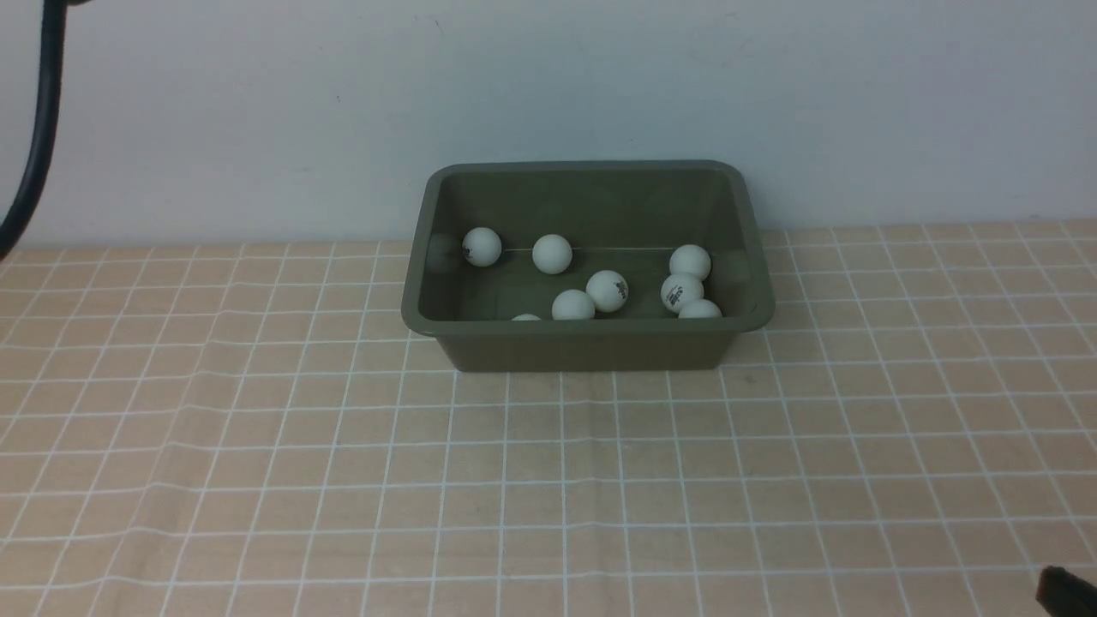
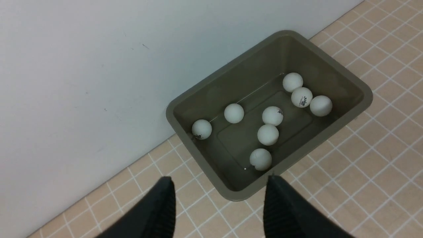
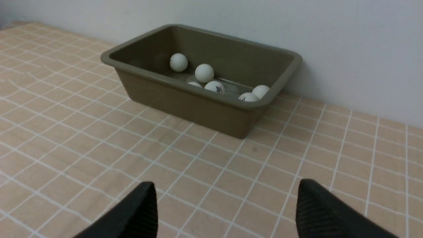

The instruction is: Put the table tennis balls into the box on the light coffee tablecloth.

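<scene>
Sitting inside the box (image 1: 588,343), all eight balls (image 2: 267,134) rest on its floor; none lie on the cloth (image 1: 548,480). Box stands on the cloth, close against the wall (image 1: 548,86).

Left wrist view: left gripper (image 2: 218,190) hangs above the box's near corner, fingers (image 2: 162,205) apart with nothing between them. One ball (image 2: 260,159) lies in the box just beyond the fingertips, not touching them. Three balls cluster at the far end, two pair up mid-floor, two more sit along the wall-side edge.

Right wrist view: right gripper (image 3: 226,195) is over bare cloth, well apart from the box, fingers (image 3: 317,211) spread wide and empty. Box lies ahead of the gap between them; six balls show over its rim, the rest hidden by the near wall.

Front view: a dark cable (image 1: 34,128) hangs at upper left; a black tip shows at the lower right corner.
</scene>
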You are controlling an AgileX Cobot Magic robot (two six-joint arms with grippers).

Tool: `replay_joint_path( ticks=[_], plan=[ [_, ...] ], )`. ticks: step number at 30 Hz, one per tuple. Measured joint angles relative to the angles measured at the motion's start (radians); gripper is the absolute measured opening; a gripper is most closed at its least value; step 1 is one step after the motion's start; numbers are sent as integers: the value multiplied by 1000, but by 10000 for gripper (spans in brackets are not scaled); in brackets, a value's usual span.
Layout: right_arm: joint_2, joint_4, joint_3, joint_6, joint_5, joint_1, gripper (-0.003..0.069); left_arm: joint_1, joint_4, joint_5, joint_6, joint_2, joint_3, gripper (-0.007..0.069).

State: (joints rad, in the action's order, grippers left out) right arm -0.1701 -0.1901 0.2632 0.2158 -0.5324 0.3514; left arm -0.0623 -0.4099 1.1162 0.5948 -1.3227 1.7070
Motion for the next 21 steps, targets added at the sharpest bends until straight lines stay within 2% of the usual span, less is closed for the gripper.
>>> replay_joint_path(
  ticks=[13,21],
  plan=[
    [62,49,-3,-6,-37,-33,512,0,-56,7,1,0,0,298],
    [103,34,-123,-6,64,-38,512,0,-57,7,2,0,0,298]
  ],
)
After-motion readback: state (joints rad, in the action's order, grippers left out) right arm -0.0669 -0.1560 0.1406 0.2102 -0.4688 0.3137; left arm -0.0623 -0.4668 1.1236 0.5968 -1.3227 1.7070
